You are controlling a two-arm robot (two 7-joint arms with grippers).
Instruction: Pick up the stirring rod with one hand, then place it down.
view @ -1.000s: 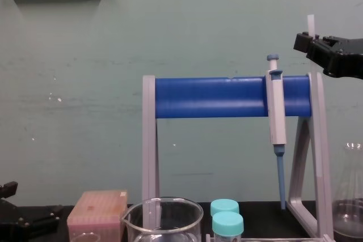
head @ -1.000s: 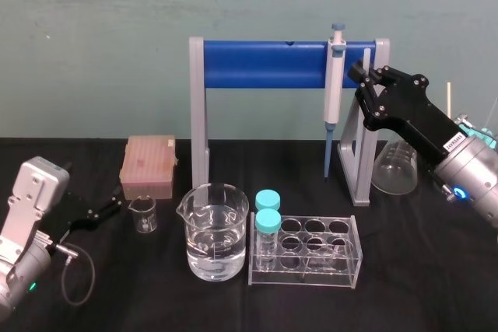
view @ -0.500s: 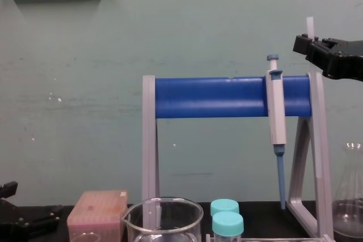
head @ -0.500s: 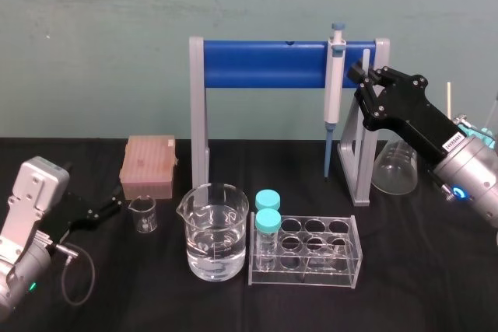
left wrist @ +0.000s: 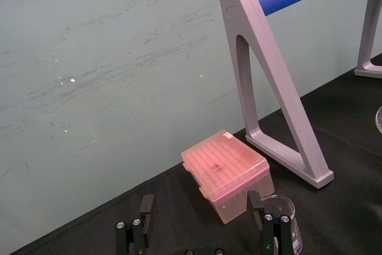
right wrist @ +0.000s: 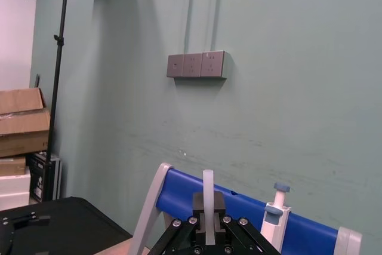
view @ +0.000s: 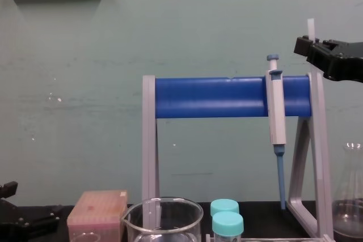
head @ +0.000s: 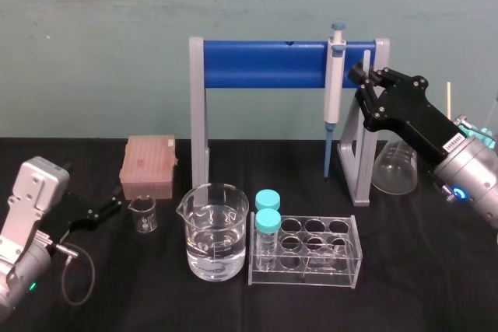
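Stirring rod (right wrist: 208, 190) upright, clamped between right gripper (head: 362, 77) fingers beside blue rack (head: 264, 65) end, left gripper (left wrist: 200, 208) fingers spread, empty, near pink box (left wrist: 227, 168)

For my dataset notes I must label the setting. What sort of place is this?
Probably a laboratory bench: a grey-and-blue pipette hangs on a blue-barred stand, with a clear glass beaker holding liquid and a clear plastic tube rack in front.
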